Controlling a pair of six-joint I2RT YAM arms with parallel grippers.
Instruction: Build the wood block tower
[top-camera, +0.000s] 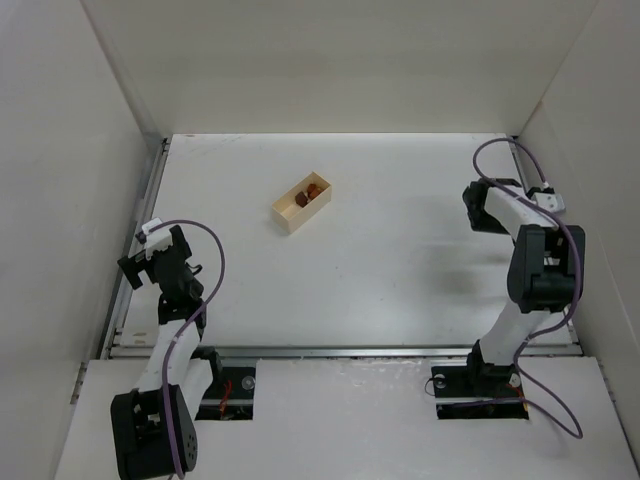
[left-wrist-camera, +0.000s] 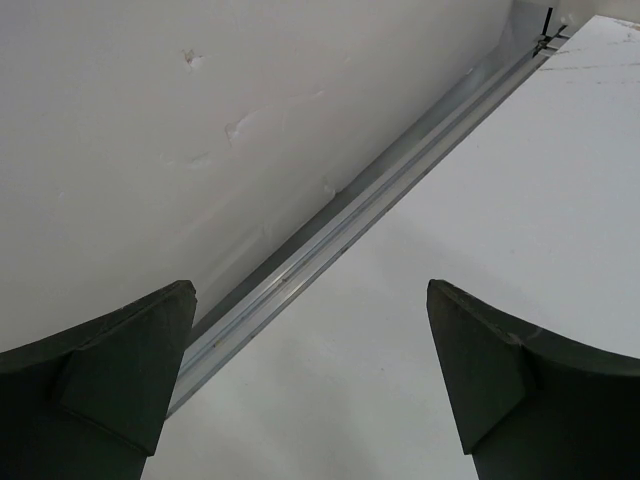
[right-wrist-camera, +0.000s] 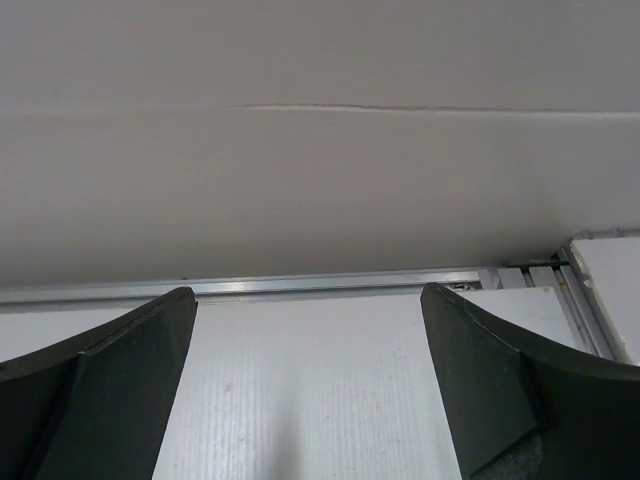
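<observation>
At my far left, my left gripper (top-camera: 150, 255) hangs over the left edge of the table (top-camera: 400, 280), close to the side wall (top-camera: 70, 180). Its wrist camera shows the two dark fingers (left-wrist-camera: 130, 370) standing wide apart with nothing between them, only the wall, the metal rail (left-wrist-camera: 330, 240) at its foot and bare tabletop.

Toward the middle, a little left of centre and in the far half, a pale wooden tray (top-camera: 289, 218) lies at a slant. The wooden blocks (top-camera: 307, 193) sit inside it, bunched in its far end: a dark brown one (top-camera: 300, 199) and a reddish-orange one (top-camera: 313, 188) just beside it. I cannot make out more of them. Both grippers are well apart from the tray.

At the right, my right gripper (top-camera: 480, 205) is raised near the right wall, facing that wall. Its fingers (right-wrist-camera: 120, 350) are spread wide too, holding nothing.
</observation>
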